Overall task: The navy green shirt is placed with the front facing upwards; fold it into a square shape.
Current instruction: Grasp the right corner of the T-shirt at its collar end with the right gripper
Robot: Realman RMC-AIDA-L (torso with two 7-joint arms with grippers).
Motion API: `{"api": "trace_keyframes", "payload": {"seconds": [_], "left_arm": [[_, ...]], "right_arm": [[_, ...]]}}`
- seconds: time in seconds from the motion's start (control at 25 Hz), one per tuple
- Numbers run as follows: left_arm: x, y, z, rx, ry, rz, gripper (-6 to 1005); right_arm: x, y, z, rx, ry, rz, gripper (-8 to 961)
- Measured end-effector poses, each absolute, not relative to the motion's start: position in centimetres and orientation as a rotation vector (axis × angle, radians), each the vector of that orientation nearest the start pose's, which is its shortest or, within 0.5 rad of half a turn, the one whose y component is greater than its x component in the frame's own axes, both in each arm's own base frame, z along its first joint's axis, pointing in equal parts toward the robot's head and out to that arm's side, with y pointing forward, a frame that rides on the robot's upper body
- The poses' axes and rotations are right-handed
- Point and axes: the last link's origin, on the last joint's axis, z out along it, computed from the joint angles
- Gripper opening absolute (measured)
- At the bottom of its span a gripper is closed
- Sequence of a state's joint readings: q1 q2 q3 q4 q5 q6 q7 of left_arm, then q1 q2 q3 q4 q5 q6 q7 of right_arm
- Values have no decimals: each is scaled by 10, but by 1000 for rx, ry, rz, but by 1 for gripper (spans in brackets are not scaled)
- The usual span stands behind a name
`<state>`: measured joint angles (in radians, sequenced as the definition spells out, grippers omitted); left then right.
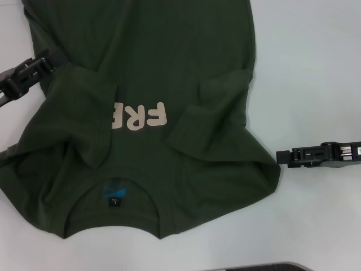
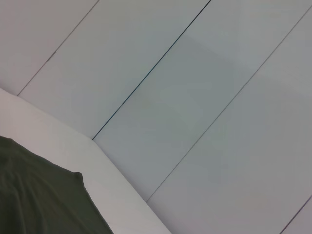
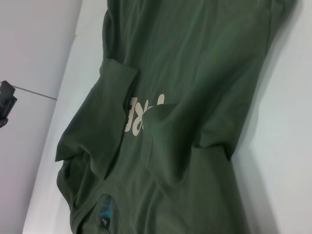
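- White table point(image 1: 316, 68) carries the work, with pale wall panels behind it in the left wrist view.
- The navy green shirt point(image 1: 152, 73) lies front up across the middle of the table, its collar point(image 1: 115, 183) nearest the robot and its body running away from it.
- Both sides are folded inward over the chest, so only the pale letters "FRE" point(image 1: 138, 117) show, upside down in the head view.
- A small black and blue label point(image 1: 113, 195) sits inside the collar.
- The left gripper point(image 1: 31, 70) is at the shirt's left edge, in the air above the folded side; I cannot tell whether its jaws are apart or together.
- The right gripper point(image 1: 282, 158) rests low on the table just beside the shirt's right shoulder corner; the state of its jaws cannot be told either.
- Wrinkles bunch around the folded sleeves.
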<state>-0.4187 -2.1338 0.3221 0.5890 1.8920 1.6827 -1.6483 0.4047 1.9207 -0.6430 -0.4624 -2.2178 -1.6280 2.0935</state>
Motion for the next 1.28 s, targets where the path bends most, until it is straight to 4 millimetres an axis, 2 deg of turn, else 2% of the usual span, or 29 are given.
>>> {"api": "trace_keyframes", "payload": {"seconds": [0.68,1.28], "left_arm": [[-291,297,26,-2213,-1194,-1271,823],[-292,296,26,-2208,-1197,-1270,822]], "right_arm": [[345,262,11,-2371,2002,467,806],[344,263,10,-2364,2024,448,792]]}}
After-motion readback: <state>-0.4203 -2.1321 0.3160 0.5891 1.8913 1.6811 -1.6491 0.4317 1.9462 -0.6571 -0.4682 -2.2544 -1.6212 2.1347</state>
